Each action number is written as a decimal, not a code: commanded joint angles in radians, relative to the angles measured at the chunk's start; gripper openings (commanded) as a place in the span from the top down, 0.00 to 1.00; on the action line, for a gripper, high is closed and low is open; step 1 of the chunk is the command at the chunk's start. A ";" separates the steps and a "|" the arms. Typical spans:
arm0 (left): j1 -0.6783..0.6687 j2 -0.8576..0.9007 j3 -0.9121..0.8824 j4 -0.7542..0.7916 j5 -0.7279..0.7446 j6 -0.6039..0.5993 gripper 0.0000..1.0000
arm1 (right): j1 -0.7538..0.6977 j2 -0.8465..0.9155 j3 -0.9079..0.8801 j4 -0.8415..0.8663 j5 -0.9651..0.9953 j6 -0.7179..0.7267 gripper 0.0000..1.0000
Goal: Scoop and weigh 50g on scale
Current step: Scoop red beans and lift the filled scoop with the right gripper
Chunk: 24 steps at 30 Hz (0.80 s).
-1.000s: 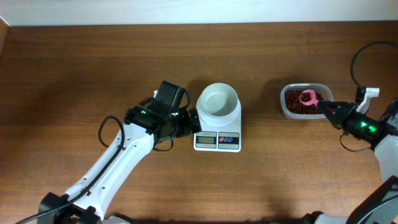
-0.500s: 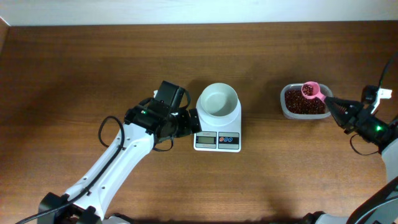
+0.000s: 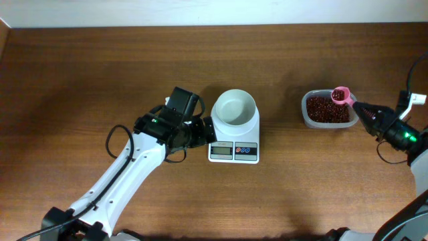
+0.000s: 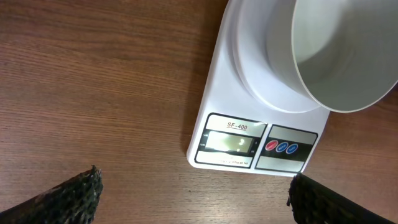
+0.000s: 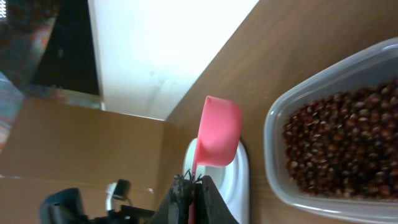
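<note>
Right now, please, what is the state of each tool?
Left tool: open, holding nothing.
Right tool: closed on the pink spoon.

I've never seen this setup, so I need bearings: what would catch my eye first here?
The loaded pink scoop is held by the shut right gripper over the far corner of the clear tub of red-brown beans at the table's right. Mid-table stands the white scale, its bowl empty, with the open left gripper beside it.
</note>
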 commanded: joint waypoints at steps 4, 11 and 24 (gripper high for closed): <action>0.003 -0.011 0.002 0.002 -0.011 0.015 0.01 | 0.002 0.005 0.008 0.003 -0.159 0.156 0.96; 0.003 -0.011 0.002 0.002 -0.011 0.015 0.01 | 0.000 0.004 0.008 -0.036 -0.242 0.180 0.96; 0.003 -0.011 0.002 0.002 -0.011 0.015 0.01 | 0.003 0.004 0.008 -0.196 -0.242 0.116 0.96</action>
